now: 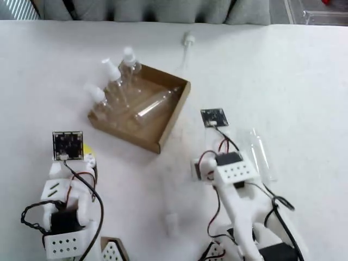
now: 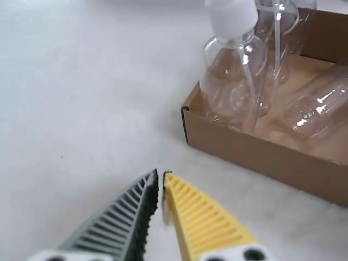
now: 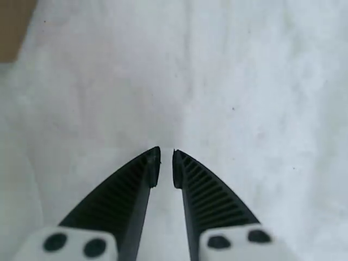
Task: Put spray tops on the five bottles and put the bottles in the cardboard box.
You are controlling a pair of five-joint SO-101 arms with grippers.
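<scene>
The cardboard box (image 1: 163, 136) lies in the middle of the table. Three clear bottles with white spray tops (image 1: 110, 68) lean together at its far left side, and another clear bottle (image 1: 155, 103) lies flat inside. A fifth clear bottle (image 1: 261, 155) lies on the table right of the right arm (image 1: 234, 174). A loose spray top (image 1: 187, 46) with its tube lies behind the box. My left gripper (image 2: 161, 176), grey and yellow, is shut and empty just short of the box's near wall (image 2: 261, 157). My right gripper (image 3: 166, 160) is shut over bare table.
A small white cap-like piece (image 1: 172, 223) lies on the table between the two arm bases. Cables hang around both arms. The table's far edge meets grey cushions at the back. A corner of the box (image 3: 13, 27) shows in the right wrist view.
</scene>
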